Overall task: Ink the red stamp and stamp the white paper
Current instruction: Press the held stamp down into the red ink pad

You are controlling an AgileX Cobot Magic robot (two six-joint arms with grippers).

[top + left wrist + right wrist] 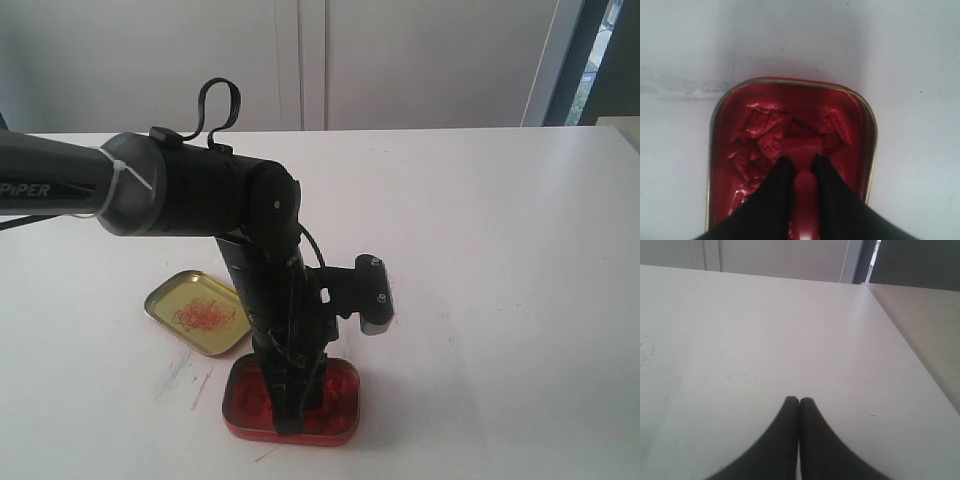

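In the left wrist view my left gripper (802,162) is shut on the red stamp (804,192), gripping its knob handle. The stamp's block base (801,148) rests down in the lumpy red paste of the red ink tin (735,125). From the exterior view the left arm reaches down into that tin (340,395) near the table's front edge, and the stamp itself is hidden behind the gripper (290,415). My right gripper (799,401) is shut with nothing in it, over bare white table. The white paper is out of view.
A gold tin lid (197,311) with red scribbles lies left of the ink tin. Red smears mark the table (200,385) between them. The table's right edge (905,345) shows in the right wrist view, with a wall and cupboard doors behind.
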